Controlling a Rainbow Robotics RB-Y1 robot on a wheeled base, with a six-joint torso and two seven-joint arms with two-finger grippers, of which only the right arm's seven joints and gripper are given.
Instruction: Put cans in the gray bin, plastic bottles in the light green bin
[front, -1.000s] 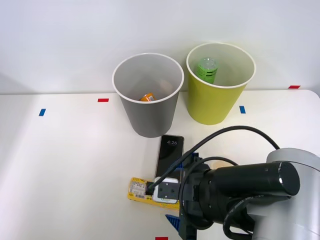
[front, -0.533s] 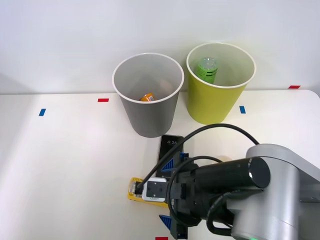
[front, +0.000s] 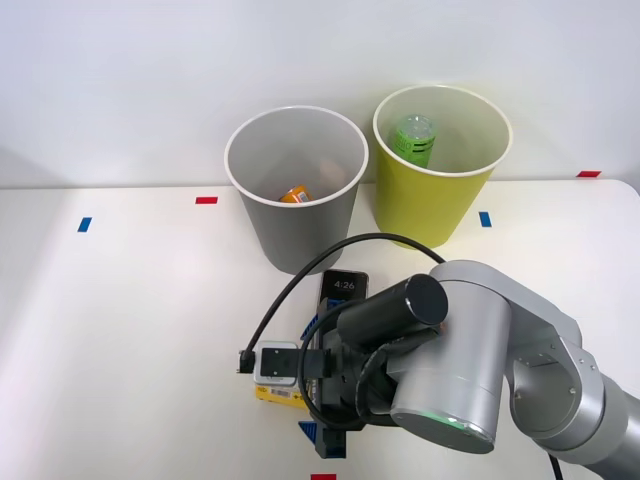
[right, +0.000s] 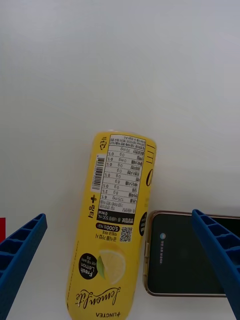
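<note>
Since the earlier frames the right arm has been swinging leftward over the near part of the table (front: 120, 330), and its wrist is now covering most of the yellow-labelled bottle (right: 114, 227) that showed more fully before. The bottle is lying on its side on the white tabletop, near the front edge, with only its left end peeking out under the wrist in the front view (front: 268, 392). The right gripper (right: 120, 280) is hovering over it with its blue ribbed fingers (right: 20, 260) spread wide, one on each side of the bottle, gripping nothing. Just behind the bottle a black smartphone (right: 187, 255) is lying flat, its edge touching or nearly touching the label. Farther back, the gray bin (front: 296, 190) is standing upright with an orange can (front: 294, 195) showing inside. To its right the light green bin (front: 441, 168) is holding a green bottle (front: 413, 139).
</note>
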